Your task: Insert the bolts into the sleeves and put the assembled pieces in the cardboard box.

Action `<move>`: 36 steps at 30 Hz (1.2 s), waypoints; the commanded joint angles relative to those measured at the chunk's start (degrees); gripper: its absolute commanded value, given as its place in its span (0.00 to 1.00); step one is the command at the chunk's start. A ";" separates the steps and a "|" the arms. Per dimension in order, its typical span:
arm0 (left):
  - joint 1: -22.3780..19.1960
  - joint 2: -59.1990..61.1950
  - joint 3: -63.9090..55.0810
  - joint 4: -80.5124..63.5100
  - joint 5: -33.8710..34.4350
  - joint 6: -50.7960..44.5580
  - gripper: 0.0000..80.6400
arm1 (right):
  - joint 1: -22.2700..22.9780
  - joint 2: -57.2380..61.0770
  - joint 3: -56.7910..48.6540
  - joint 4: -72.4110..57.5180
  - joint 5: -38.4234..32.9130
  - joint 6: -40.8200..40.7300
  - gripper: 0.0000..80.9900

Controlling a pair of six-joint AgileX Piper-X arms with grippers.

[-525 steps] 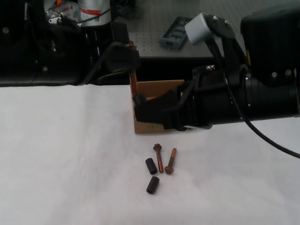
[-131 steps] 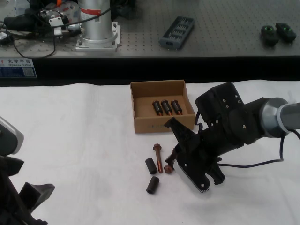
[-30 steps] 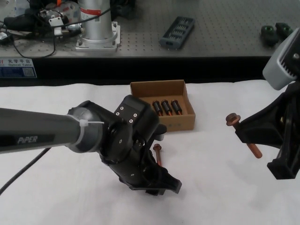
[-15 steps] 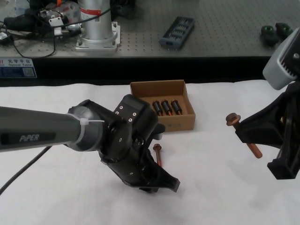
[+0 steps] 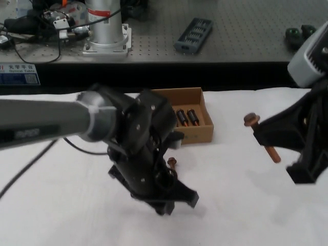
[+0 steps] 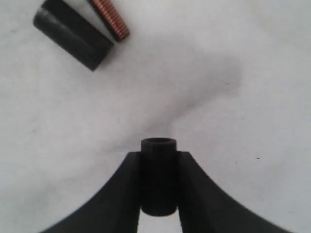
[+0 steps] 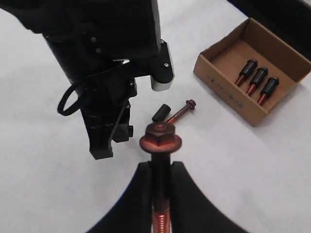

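Now the right gripper (image 7: 159, 170) clamps a coppery bolt (image 7: 160, 140), slanted, hex head uppermost; the left gripper (image 6: 158, 158) clamps a black sleeve (image 6: 158, 189), open end outward

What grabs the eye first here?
The left hand, low over the white cloth, is shut on a black sleeve. The right hand holds a copper bolt raised above the cloth, off to the side. Farther back, the cardboard box holds three assembled pieces side by side.
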 commanded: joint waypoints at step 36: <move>11.44 -32.39 28.18 -68.77 38.93 -25.86 0.01 | -0.27 11.40 0.61 -38.46 -14.21 51.15 0.03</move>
